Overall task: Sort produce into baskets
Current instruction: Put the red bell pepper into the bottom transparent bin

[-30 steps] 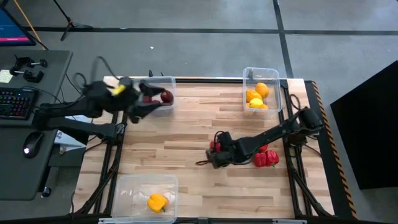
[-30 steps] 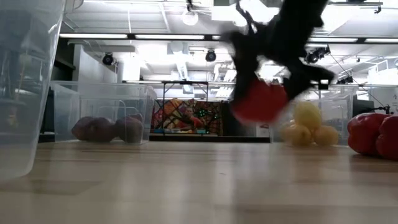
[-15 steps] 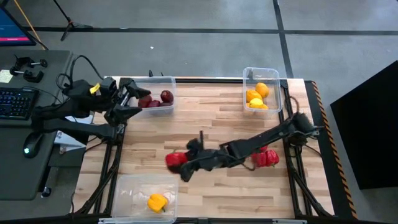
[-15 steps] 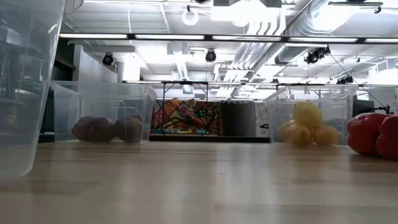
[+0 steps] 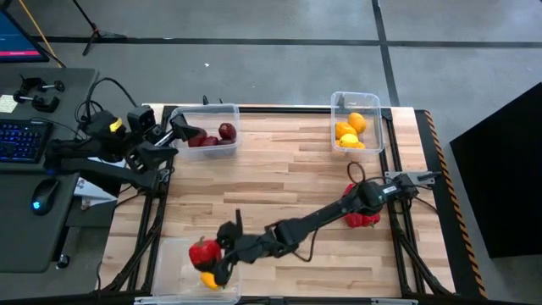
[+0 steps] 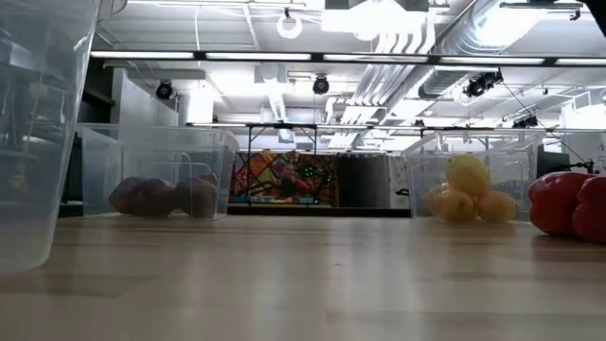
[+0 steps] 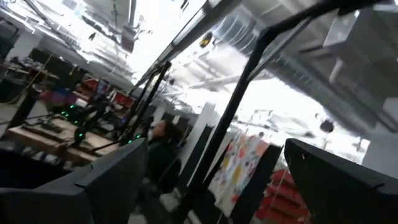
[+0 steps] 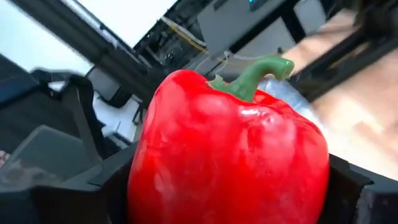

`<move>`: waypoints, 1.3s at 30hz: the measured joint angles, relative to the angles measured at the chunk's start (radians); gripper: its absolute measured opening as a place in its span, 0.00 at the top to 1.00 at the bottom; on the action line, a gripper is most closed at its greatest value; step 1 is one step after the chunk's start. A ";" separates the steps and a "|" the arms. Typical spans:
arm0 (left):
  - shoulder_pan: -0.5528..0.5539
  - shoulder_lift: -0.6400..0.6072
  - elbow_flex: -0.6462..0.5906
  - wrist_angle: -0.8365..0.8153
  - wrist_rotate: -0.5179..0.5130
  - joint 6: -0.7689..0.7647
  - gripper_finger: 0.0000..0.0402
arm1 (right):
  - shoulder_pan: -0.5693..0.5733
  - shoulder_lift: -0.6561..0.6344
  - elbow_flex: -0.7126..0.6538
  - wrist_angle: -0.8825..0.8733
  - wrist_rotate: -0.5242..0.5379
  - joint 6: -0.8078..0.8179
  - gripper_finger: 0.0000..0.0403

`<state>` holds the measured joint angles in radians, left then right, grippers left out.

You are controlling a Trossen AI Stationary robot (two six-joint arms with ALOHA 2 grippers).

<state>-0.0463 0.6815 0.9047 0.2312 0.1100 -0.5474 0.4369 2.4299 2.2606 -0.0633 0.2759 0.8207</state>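
My right gripper reaches across to the near-left clear tub and is shut on a red bell pepper above it. The pepper fills the right wrist view. A yellow pepper lies in that tub. My left gripper is open and empty at the left end of the far-left tub, which holds dark maroon fruits. The far-right tub holds lemons. More red peppers lie on the table near the right edge. My right gripper pinches the red pepper's body between its two fingers, one on each side. The fingers come from the table's right side. The pepper is lifted clear above the near-left tub, and its green stem shows past the fingers.
The low view shows the maroon fruits in their tub, the lemons in theirs, the red peppers on the wood at the right and the near tub's wall at the left. The table's middle is bare wood.
My right gripper has carried the red pepper from the table's middle toward the near-left corner, and now holds it over the near-left tub. My left gripper has drawn back from over the far-left tub toward the table's left edge.
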 joint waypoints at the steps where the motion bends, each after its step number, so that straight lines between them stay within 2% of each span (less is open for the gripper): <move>1: -0.006 0.000 0.000 0.009 -0.010 -0.011 0.09 | 0.003 0.019 0.015 0.000 0.001 0.011 0.19; 9: -0.042 0.006 0.000 0.008 -0.062 -0.044 0.09 | 0.021 0.075 0.030 0.019 0.049 0.079 0.19; 20: -0.048 0.015 0.000 0.005 -0.094 -0.044 0.09 | 0.024 0.068 0.031 0.139 -0.046 -0.087 0.19; 23: -0.048 0.015 0.000 0.005 -0.096 -0.044 0.09 | 0.025 0.068 0.031 0.132 -0.048 -0.120 0.16; 28: -0.048 0.015 0.000 0.005 -0.096 -0.025 0.09 | 0.026 0.068 0.031 0.134 -0.048 -0.135 0.03; 33: -0.048 0.015 0.000 0.005 -0.099 -0.019 0.09 | 0.026 0.068 0.032 0.127 -0.024 -0.177 0.03; 37: -0.048 0.015 0.000 0.005 -0.101 -0.024 0.09 | 0.011 0.065 0.097 -0.012 -0.104 -0.219 0.02; 39: -0.048 0.014 0.000 0.001 -0.100 -0.024 0.09 | -0.003 0.016 0.065 -0.061 -0.132 -0.215 0.02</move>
<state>-0.0940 0.6957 0.9047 0.2327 0.0097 -0.5716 0.4338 2.4455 2.3260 -0.1247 0.1442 0.6053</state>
